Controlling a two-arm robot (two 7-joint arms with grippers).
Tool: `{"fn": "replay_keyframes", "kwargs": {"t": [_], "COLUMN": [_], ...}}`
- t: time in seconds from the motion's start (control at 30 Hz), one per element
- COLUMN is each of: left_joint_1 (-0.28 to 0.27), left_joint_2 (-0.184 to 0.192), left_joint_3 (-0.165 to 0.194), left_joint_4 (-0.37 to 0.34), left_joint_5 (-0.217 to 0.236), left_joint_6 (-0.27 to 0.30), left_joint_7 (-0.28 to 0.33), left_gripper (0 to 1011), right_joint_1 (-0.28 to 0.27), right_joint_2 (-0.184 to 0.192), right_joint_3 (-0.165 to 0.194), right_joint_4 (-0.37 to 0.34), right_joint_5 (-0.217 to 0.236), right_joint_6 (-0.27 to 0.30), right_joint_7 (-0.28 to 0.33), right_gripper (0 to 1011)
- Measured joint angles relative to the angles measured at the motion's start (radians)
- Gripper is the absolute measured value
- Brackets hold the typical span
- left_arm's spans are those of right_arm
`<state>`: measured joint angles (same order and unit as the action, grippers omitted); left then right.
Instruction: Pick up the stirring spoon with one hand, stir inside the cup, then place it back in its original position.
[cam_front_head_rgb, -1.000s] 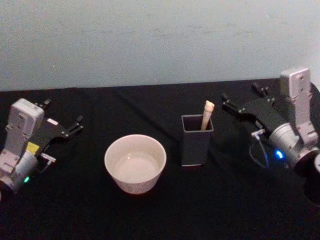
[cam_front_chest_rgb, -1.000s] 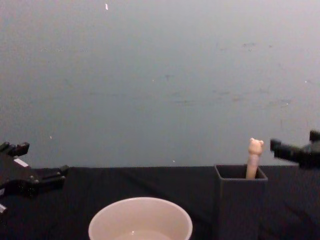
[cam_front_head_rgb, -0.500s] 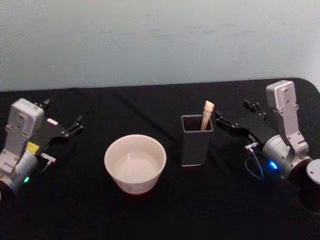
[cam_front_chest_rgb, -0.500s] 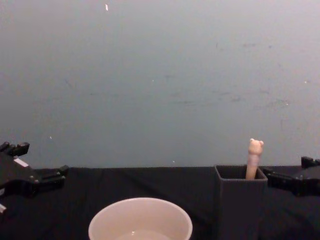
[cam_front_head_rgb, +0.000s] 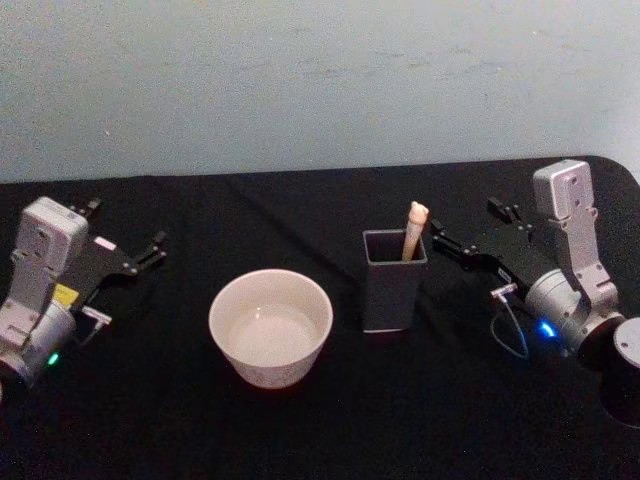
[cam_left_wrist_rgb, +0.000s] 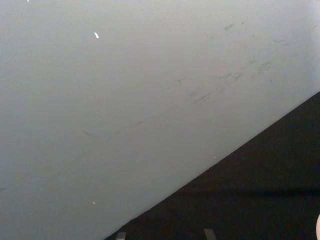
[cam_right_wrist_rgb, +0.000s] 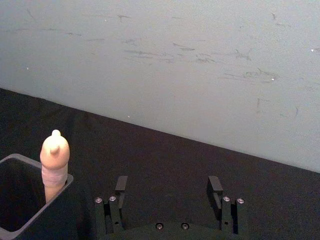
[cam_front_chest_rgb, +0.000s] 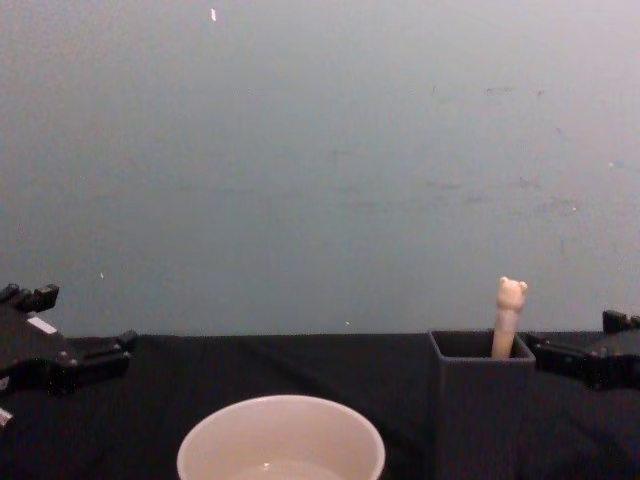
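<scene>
Lowered beside the holder (cam_front_head_rgb: 393, 280), the open-fingered right gripper (cam_front_head_rgb: 468, 231) should centre on the stirring spoon (cam_front_head_rgb: 414, 228) handle before closing; left gripper (cam_front_head_rgb: 128, 236) parked open.

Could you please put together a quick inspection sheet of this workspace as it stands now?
Surface: black tablecloth, flat.
Job's things: stirring spoon stands in the dark grey holder, bear head up; cream cup sits left of the holder, apart from it.
Clutter: nothing seen.
Grippers: right tool open, beside the holder, not touching the spoon; left tool open, at the table's left edge.
Cables: thin loop by the right wrist.
Surroundings: plain scuffed wall.
</scene>
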<state>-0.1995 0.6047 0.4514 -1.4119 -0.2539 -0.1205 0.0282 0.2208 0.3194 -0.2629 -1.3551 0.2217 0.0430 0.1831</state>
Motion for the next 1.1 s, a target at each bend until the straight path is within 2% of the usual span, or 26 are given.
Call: {"fn": "replay_keyframes", "kwargs": {"t": [1.1], "left_joint_1": [0.000], "left_joint_2": [0.000], "left_joint_3": [0.000], "left_joint_4": [0.000], "left_joint_5": [0.000], "left_joint_6": [0.000], "left_joint_7": [0.000], "left_gripper": [1001], "right_joint_1": [0.000], "right_joint_2": [0.001], "right_joint_3": [0.000], "right_joint_4": [-0.002], "right_joint_5": [0.003], "right_joint_6": [-0.002], "right_joint_7": [-0.001], "right_gripper": [1002]}}
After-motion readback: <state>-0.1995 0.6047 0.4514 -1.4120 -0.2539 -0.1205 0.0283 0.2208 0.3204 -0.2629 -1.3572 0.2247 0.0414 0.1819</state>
